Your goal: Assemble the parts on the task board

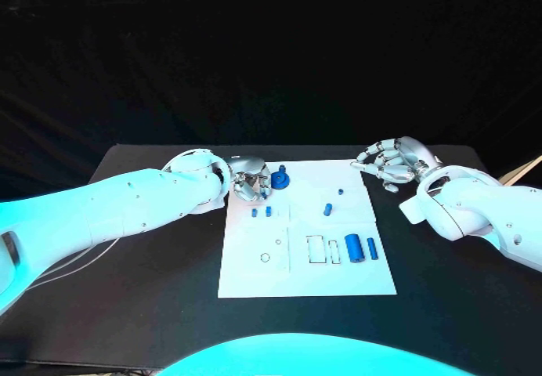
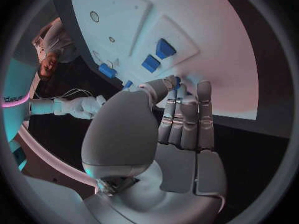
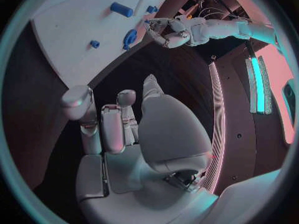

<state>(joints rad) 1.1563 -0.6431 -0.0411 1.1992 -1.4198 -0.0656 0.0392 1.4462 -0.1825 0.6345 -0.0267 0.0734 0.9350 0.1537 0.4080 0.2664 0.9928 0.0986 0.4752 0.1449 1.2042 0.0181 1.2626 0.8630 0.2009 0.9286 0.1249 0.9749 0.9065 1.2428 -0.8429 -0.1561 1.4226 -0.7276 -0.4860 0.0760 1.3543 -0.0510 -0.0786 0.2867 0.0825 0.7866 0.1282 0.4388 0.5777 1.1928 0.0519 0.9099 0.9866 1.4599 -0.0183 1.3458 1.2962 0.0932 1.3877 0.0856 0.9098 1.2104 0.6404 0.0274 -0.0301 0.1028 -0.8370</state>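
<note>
blue round part [image 1: 279, 180] sits at the far left corner of the white task board [image 1: 254, 274], just beside my left hand [image 1: 247, 182], which is by far the nearer one. whether those curled fingers [image 2: 185, 115] pinch a small blue piece at their tips, i cannot tell. my right hand [image 1: 392, 163] hovers off the board's far right corner, fingers loosely curled and holding nothing. near me, the largest cylinder [image 1: 353, 247] lies beside 2 open slots [image 1: 324, 250], its long axis running toward and away from me, with a thinner peg [image 1: 372, 248] beside it on the black counter [image 1: 147, 298] side.
</note>
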